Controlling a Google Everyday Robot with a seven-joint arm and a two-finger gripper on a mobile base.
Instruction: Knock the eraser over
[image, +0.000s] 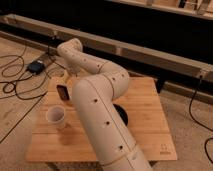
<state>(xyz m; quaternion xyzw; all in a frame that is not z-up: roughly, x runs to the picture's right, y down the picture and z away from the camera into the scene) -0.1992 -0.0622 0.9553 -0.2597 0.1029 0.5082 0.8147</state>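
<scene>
eraser (63, 92) upright at left-centre of wooden table (145, 107), just below-left of gripper (67, 76); gripper mostly behind arm, finger state can't tell. paper cup (56, 116) below eraser.

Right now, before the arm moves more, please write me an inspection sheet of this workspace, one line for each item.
Surface: light wooden slatted table, standing on a beige floor.
Job's thing: small near-black rectangular eraser, upright, on the table's left side, beside the arm.
Clutter: white paper cup, upright, in front of the eraser; black round dish, partly hidden by the arm.
Claw: claw near the table's far left edge, behind the eraser, largely hidden by the arm.
Cables: black cables and a small dark box on the floor, left.
Surroundings: long dark rail behind the table.
</scene>
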